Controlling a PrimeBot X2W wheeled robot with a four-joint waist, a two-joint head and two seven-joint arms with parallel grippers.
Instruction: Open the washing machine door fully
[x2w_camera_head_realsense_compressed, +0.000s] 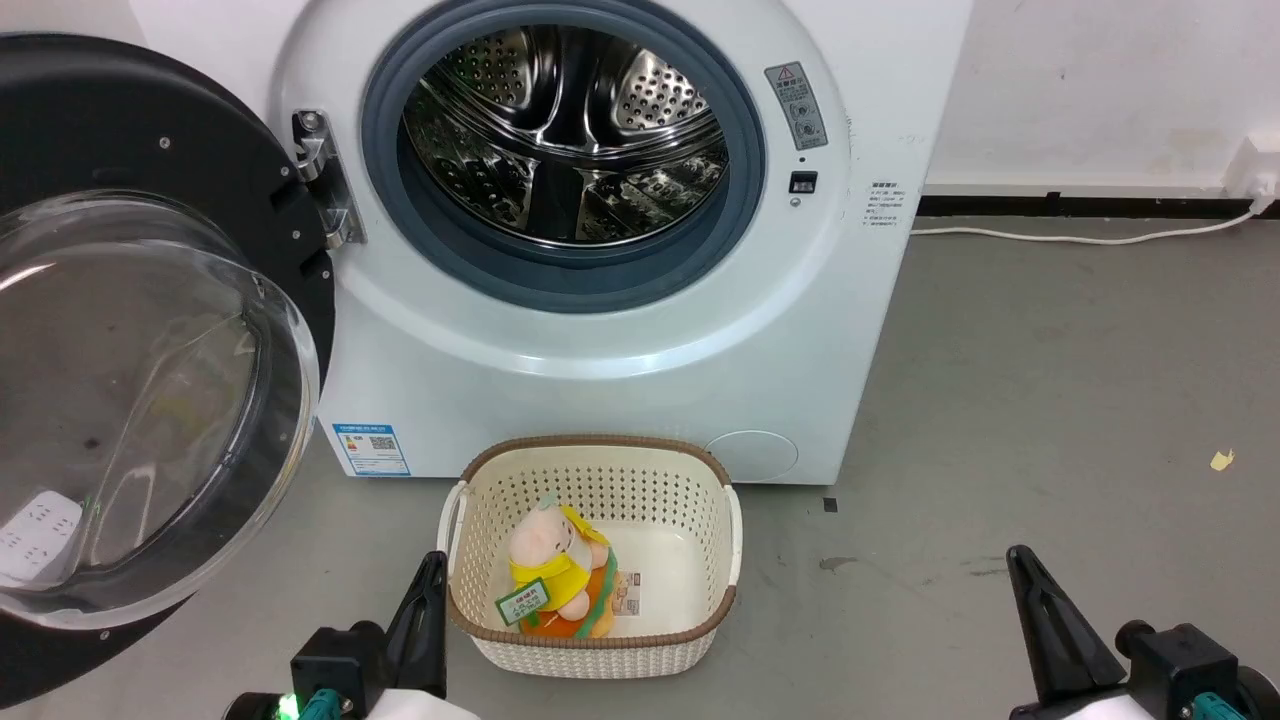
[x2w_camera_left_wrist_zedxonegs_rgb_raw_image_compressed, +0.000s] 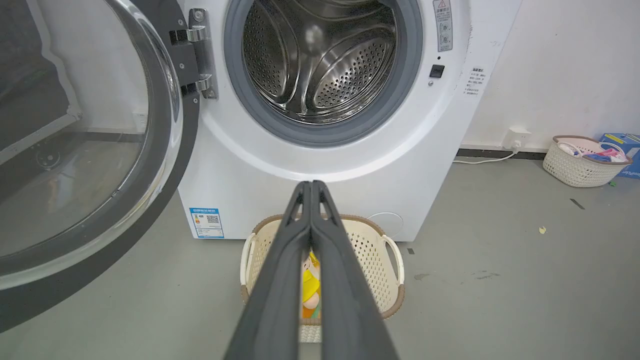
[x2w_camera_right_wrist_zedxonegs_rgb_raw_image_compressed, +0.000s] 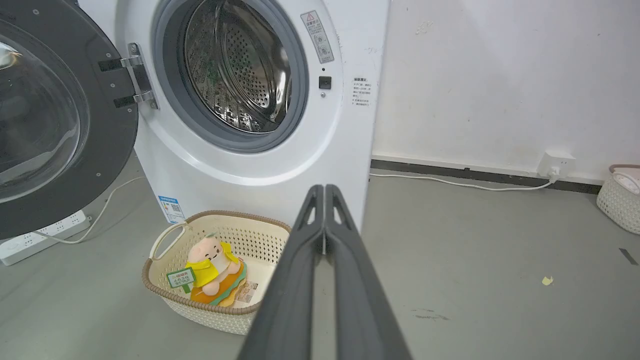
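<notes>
White washing machine — black-rimmed washing machine door; cream perforated basket, brown trim; pink plush toy, yellow shirt.

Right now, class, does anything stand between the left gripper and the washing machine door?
Nothing visible does. The washing machine door hangs wide open ahead and left of the left gripper, with bare floor between them. The basket sits on the gripper's other side, out of that path.
</notes>
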